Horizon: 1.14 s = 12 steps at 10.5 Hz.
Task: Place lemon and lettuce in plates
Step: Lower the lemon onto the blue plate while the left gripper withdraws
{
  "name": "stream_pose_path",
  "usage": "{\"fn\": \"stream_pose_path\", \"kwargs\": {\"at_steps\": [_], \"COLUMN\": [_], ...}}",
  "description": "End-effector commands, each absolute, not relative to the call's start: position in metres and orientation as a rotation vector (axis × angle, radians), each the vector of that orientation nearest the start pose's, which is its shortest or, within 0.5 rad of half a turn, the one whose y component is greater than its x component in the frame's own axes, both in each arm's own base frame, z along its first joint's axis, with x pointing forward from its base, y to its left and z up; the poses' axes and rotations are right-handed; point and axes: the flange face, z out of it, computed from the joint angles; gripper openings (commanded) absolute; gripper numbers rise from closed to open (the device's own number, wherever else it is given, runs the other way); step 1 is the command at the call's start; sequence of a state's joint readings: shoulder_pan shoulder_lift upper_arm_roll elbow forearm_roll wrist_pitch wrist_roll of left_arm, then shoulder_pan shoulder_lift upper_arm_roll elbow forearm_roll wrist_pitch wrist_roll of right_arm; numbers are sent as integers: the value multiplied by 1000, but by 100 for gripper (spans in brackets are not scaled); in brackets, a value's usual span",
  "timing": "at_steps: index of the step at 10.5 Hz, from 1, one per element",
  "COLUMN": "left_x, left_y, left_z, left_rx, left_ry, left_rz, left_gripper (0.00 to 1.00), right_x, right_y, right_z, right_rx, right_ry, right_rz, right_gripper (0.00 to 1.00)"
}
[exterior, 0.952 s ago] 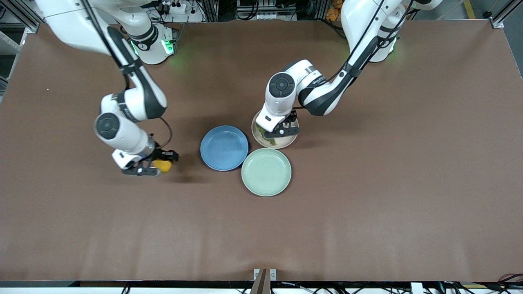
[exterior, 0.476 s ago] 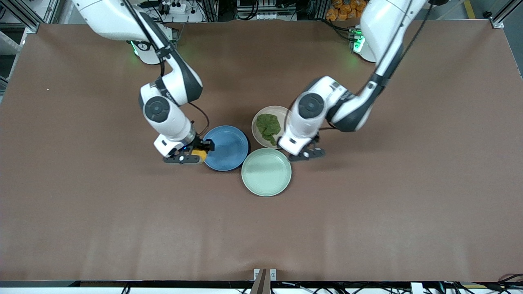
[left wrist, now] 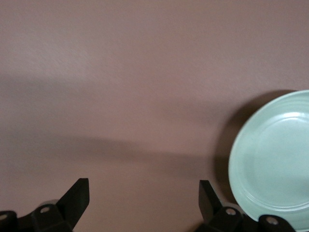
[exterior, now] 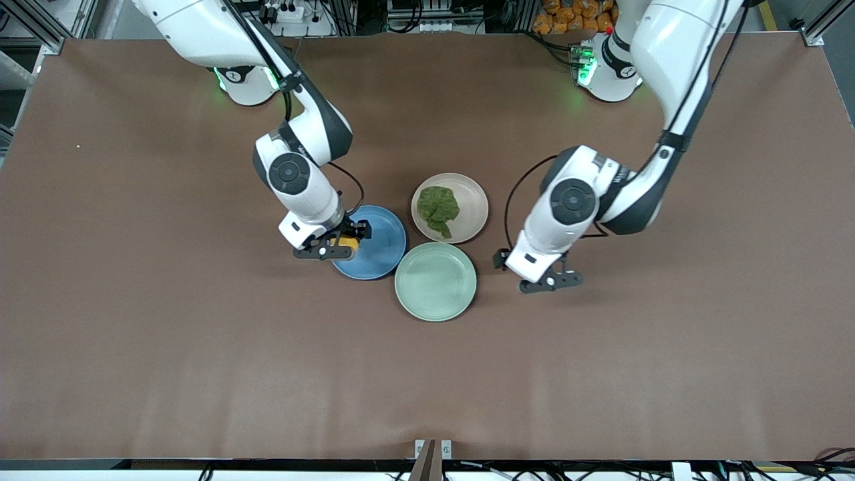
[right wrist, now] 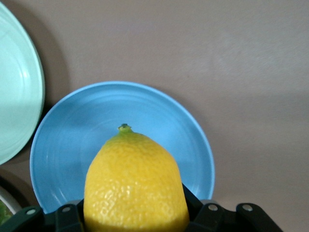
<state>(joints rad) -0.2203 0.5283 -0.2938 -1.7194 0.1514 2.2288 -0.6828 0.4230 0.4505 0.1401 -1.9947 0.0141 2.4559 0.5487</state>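
Note:
My right gripper [exterior: 336,247] is shut on the yellow lemon [exterior: 348,242] and holds it over the edge of the blue plate [exterior: 377,234]. In the right wrist view the lemon [right wrist: 135,183] fills the space between the jaws, stem tip pointing over the blue plate [right wrist: 67,145]. The dark green lettuce [exterior: 439,207] lies in the beige-pink plate [exterior: 474,207]. My left gripper [exterior: 551,280] hangs open and empty over bare table, beside the plates toward the left arm's end. Its fingertips [left wrist: 77,195] stand wide apart, with only the tabletop between them.
A pale mint-green plate [exterior: 435,280] sits nearest the front camera, touching the other two plates. It also shows in the left wrist view as the mint plate [left wrist: 275,164], and at the edge of the right wrist view as the mint plate [right wrist: 14,96]. Brown tabletop surrounds the plates.
The right gripper carried the lemon from the table to over the blue plate's edge. The left gripper let go of the lettuce in the beige-pink plate, opened and moved off over bare table.

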Motion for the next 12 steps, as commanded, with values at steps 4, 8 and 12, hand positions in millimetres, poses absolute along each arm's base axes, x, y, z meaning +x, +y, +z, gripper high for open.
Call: {"fn": "stream_pose_path", "kwargs": {"at_steps": [4,8,12], "left_x": [590,563,537], "left_y": [-264,-204,-152], "left_z": [296,306,342], "left_rx": [-2983,-2907,-3055], "left_ry": [75,153,53], "left_rz": [206,402,411], "left_gripper": [100,100,100], "right_x": [515,518,533], "right_y": [347,345,339], "right_z": [195,185,198], "right_rx": [-3068,-3065,-3050], "right_ry": [22,38,84], "right_rz": [14,9,-6], "right_gripper": [44,100,100]}}
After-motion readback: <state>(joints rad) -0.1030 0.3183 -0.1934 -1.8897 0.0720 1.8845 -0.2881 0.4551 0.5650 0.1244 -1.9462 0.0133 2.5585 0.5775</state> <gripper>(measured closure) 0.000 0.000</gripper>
